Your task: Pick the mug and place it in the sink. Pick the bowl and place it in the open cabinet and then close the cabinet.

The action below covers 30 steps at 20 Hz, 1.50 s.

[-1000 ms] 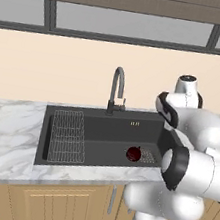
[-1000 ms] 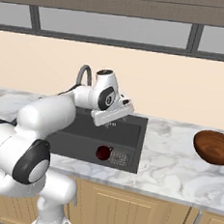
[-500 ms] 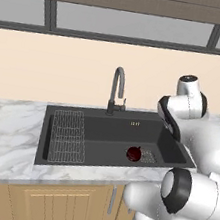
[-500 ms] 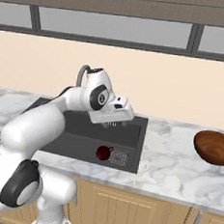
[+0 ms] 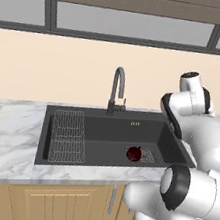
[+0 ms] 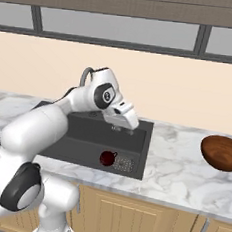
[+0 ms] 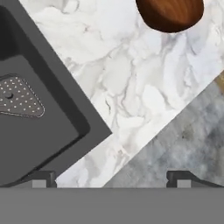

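Mug (image 6: pixel 107 158) lay at the bottom of the sink (image 5: pixel 98 130), near the square drain (image 6: pixel 124 163), so the first part of the task looked done. Compared with one second before, the arm had turned away from the basin toward the right: earlier the gripper (image 6: pixel 130 122) hung over the sink's middle, and now it stood above the sink's right rim, well above the mug and no longer over it. I judged this as the beginning of the reach for the bowl.

From the hand camera, the corner of the sink was on one side, the marble counter (image 7: pixel 131 87) in the middle, and the bowl (image 7: pixel 169 14) at the far edge of the picture, ahead of the jaws and well apart from them. The two fingertips (image 7: pixel 41 178) stood wide apart with nothing between them, so the jaws were open and empty. In the right base view the bowl rested on the counter, far to the right of the gripper, upright and untouched.
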Motion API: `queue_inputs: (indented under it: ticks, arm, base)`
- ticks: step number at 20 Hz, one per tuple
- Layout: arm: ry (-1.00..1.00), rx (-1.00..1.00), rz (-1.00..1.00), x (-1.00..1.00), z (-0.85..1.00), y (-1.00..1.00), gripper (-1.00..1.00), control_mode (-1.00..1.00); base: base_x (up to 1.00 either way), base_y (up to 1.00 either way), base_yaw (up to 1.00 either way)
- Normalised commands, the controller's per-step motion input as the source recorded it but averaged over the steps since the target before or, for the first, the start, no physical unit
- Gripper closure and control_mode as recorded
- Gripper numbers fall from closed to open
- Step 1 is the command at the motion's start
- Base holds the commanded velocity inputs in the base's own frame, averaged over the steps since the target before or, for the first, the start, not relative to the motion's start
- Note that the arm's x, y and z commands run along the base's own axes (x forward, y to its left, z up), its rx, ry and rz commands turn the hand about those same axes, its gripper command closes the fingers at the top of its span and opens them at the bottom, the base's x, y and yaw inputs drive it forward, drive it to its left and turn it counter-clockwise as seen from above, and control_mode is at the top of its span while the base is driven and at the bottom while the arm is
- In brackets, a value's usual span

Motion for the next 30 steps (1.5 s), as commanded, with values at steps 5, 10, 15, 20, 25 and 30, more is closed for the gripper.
queue_inputs:
  ticks: [5, 10, 15, 20, 25, 30]
  arm:
    - [-0.18, 0.00, -0.63, 0.00, 0.11, -0.13, -1.00, -1.00]
    - [-0.28, 0.00, -0.62, 0.00, 0.00, -0.11, -1.00, -1.00]
    - [-0.40, -0.06, -0.60, 0.00, 0.00, -0.08, -1.00, -1.00]
    - [-0.40, -0.06, -0.52, 0.00, 0.00, -0.05, -1.00, -1.00]
    - [-0.24, 0.00, -0.41, 0.00, 0.00, -0.31, -1.00, -1.00]
    - [-0.11, 0.01, -0.25, 0.00, 0.00, -0.52, -1.00, -1.00]
  base:
    - [0.00, 0.00, 0.00]
    - [0.00, 0.00, 0.00]
    - [0.00, 0.00, 0.00]
    - [0.00, 0.00, 0.00]
    - [0.00, 0.00, 0.00]
    - [0.00, 0.00, 0.00]
